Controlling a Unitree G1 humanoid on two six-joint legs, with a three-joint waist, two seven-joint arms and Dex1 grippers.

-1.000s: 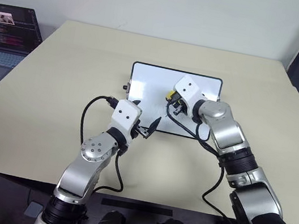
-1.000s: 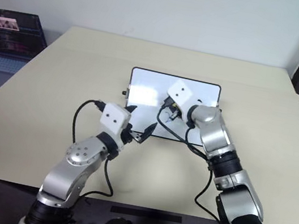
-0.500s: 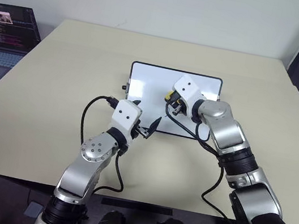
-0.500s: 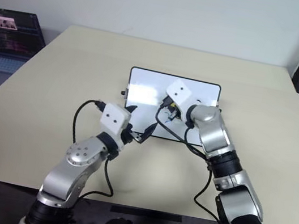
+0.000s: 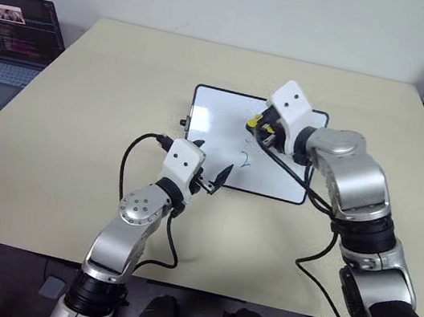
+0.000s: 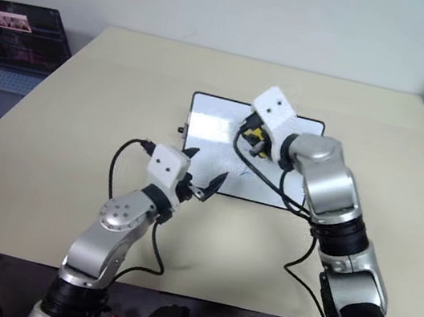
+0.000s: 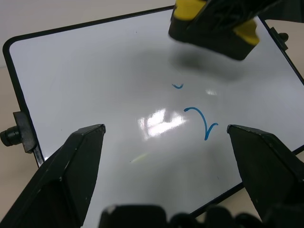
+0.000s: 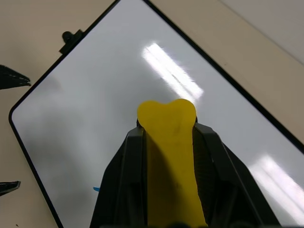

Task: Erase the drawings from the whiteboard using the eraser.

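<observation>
Whiteboard flat on the beige table, just ahead of both arms. Right end effector clamped on the yellow eraser, held above the board's far half, clear of the surface, shadow cast beneath it. Left end effector at the board's near edge, black fingers spread wide apart, gripping nothing. Blue drawings left on the white surface: a short dash and a curved stroke, between those fingers in the left wrist view. Laptop at far left, well apart.
</observation>
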